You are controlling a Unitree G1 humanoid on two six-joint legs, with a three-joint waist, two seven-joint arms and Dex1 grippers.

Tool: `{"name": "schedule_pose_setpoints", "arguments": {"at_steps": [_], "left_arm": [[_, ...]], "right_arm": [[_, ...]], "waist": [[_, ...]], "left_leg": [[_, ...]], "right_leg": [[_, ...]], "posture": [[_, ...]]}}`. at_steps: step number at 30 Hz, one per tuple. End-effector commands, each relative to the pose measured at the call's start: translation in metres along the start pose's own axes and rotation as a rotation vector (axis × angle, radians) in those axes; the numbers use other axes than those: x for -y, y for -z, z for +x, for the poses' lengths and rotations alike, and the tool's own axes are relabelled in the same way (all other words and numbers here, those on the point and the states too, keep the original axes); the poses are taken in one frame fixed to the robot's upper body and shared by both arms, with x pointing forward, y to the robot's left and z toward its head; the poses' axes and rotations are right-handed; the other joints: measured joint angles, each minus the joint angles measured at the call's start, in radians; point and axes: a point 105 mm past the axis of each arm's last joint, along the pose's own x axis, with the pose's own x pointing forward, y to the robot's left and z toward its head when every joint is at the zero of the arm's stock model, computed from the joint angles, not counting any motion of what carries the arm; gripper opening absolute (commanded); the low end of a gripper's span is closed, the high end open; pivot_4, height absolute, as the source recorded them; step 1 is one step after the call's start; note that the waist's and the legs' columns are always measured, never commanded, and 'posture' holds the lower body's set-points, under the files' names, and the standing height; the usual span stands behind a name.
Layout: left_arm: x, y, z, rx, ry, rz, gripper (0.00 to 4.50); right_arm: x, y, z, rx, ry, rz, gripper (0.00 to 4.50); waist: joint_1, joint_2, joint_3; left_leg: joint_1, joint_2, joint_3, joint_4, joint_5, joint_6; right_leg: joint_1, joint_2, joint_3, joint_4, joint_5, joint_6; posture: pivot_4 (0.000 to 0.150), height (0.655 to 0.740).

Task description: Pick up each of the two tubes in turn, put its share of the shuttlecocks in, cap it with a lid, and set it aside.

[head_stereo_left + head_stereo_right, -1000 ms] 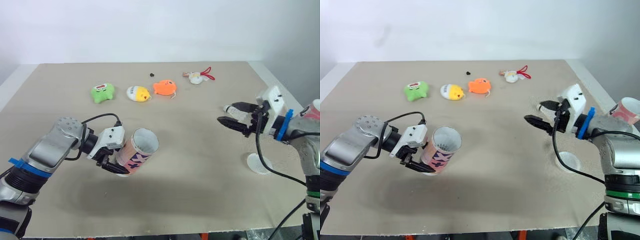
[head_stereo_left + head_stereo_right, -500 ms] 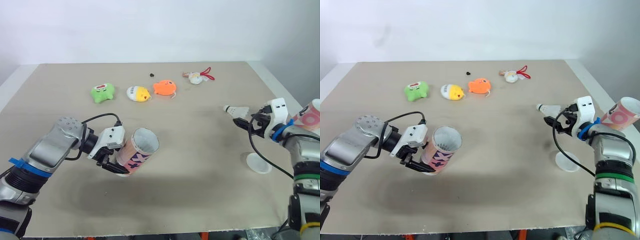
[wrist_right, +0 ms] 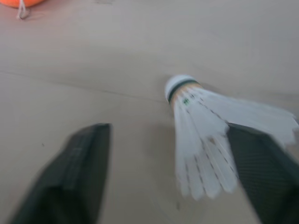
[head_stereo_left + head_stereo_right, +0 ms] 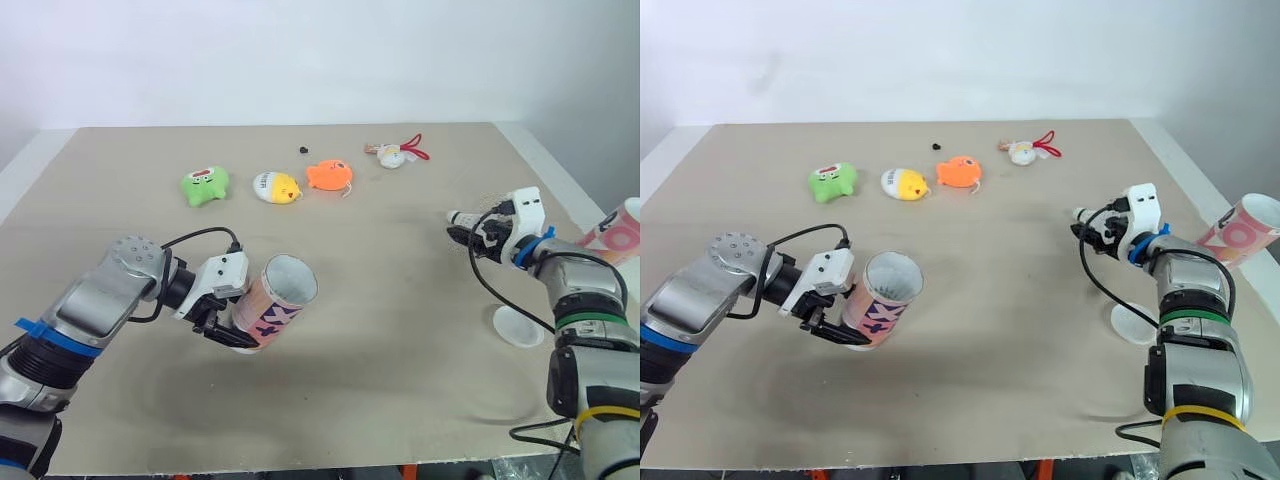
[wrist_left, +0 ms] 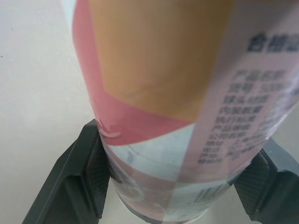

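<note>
A beige table (image 4: 400, 400) meets a white wall, with small plush toys (image 4: 205, 186) along its far side. Our left gripper (image 4: 232, 330) is clamped on the base of a patterned tube (image 4: 275, 300), which is tilted with its mouth open. Our right gripper (image 4: 468, 234) is spread around a white shuttlecock (image 3: 205, 135) on the table, not pinching it. A white lid (image 4: 518, 326) lies near it, and the second tube (image 4: 618, 232) is at the right edge. We judge the task well along: only the held tube's filling, capping and setting aside remain.

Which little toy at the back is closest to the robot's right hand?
The white toy with the red ribbon, at the right end of the row. The orange toy, yellow toy and green toy lie farther from the right gripper.
</note>
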Motion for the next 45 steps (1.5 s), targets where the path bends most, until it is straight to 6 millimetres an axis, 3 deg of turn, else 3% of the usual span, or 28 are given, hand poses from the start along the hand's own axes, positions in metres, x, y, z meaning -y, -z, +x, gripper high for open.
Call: {"name": "schedule_pose_setpoints", "arguments": {"at_steps": [1, 5, 6, 9, 11, 13, 17, 23, 33, 36, 45], "left_arm": [[0.001, -0.005, -0.007, 0.000, -0.019, 0.028, 3.18], [0.001, -0.005, -0.007, -0.001, -0.017, 0.026, 3.18], [0.001, -0.005, -0.007, -0.002, -0.016, 0.025, 3.18], [0.001, -0.004, -0.007, -0.004, -0.012, 0.022, 3.18], [0.001, -0.002, -0.006, -0.009, -0.010, 0.019, 3.18], [-0.001, 0.002, -0.006, -0.030, -0.018, 0.019, 3.18], [-0.002, 0.003, -0.005, -0.035, -0.013, 0.022, 3.18], [-0.004, 0.001, -0.005, -0.035, -0.008, 0.033, 3.18], [-0.006, -0.001, -0.004, -0.030, -0.002, 0.045, 3.18], [-0.006, -0.002, -0.003, -0.026, -0.004, 0.047, 3.18], [-0.007, -0.002, -0.003, -0.023, -0.006, 0.047, 3.18]], "right_arm": [[0.002, -0.014, 0.000, 0.040, 0.004, -0.027, 2.25], [0.001, -0.015, 0.000, 0.058, -0.012, -0.012, 0.31], [0.001, -0.015, -0.001, 0.063, -0.020, -0.014, 0.04], [-0.003, -0.022, -0.004, 0.086, -0.061, -0.023, 0.04], [-0.017, -0.034, -0.009, 0.121, -0.171, -0.057, 0.04], [-0.058, -0.065, -0.028, 0.211, -0.391, -0.146, 0.04], [-0.140, -0.090, -0.083, 0.293, -0.738, -0.375, 0.04], [-0.197, -0.094, -0.122, 0.286, -0.908, -0.594, 0.04], [-0.238, -0.081, -0.119, 0.229, -1.017, -0.751, 0.04], [-0.255, -0.078, -0.123, 0.237, -1.118, -0.762, 0.04], [-0.289, -0.089, -0.116, 0.282, -1.253, -0.779, 0.04]], "waist": [[0.000, 0.000, 0.000], [0.000, 0.000, 0.000], [0.000, 0.000, 0.000], [0.000, 0.000, 0.000], [0.000, 0.001, 0.001], [0.002, 0.003, 0.002], [0.004, 0.010, 0.003], [0.004, 0.009, 0.003], [0.004, 0.009, 0.004], [0.004, 0.009, 0.004], [0.004, 0.009, 0.004]], "left_leg": [[0.000, 0.000, 0.000, 0.000, 0.000, 0.000], [0.000, 0.000, 0.000, 0.000, 0.000, 0.000], [0.000, 0.000, 0.000, 0.000, 0.000, 0.000], [0.000, 0.000, 0.000, 0.000, 0.000, 0.000], [0.000, 0.000, 0.000, 0.000, 0.000, 0.000], [0.000, 0.000, -0.001, 0.000, 0.000, 0.000], [-0.002, 0.000, -0.003, 0.000, 0.000, 0.000], [0.000, 0.002, -0.004, 0.003, 0.000, 0.000], [-0.001, 0.002, -0.002, 0.007, 0.001, -0.001], [-0.002, 0.002, -0.002, 0.007, 0.001, -0.001], [-0.002, 0.003, -0.002, 0.007, 0.001, -0.001]], "right_leg": [[0.000, 0.000, 0.000, 0.000, 0.000, 0.000], [0.000, 0.000, 0.000, 0.000, 0.000, 0.000], [0.000, 0.000, 0.000, 0.000, 0.000, 0.000], [0.000, 0.000, 0.000, 0.000, 0.000, 0.000], [0.000, 0.000, 0.000, 0.000, 0.000, 0.000], [0.000, 0.000, 0.000, 0.000, 0.000, 0.000], [-0.001, 0.000, -0.002, 0.001, -0.001, 0.001], [0.002, 0.001, -0.004, 0.001, -0.003, 0.006], [0.002, 0.001, -0.003, 0.001, -0.001, 0.004], [0.001, 0.001, -0.003, 0.001, -0.001, 0.006], [0.001, 0.001, -0.004, 0.001, -0.001, 0.006]], "posture": [[0.150, 0.7400], [0.150, 0.7400], [0.150, 0.7400], [0.150, 0.7400], [0.150, 0.7400], [0.150, 0.7400], [0.150, 0.7400], [0.150, 0.7400], [0.150, 0.7400], [0.150, 0.7400], [0.150, 0.7400]]}}
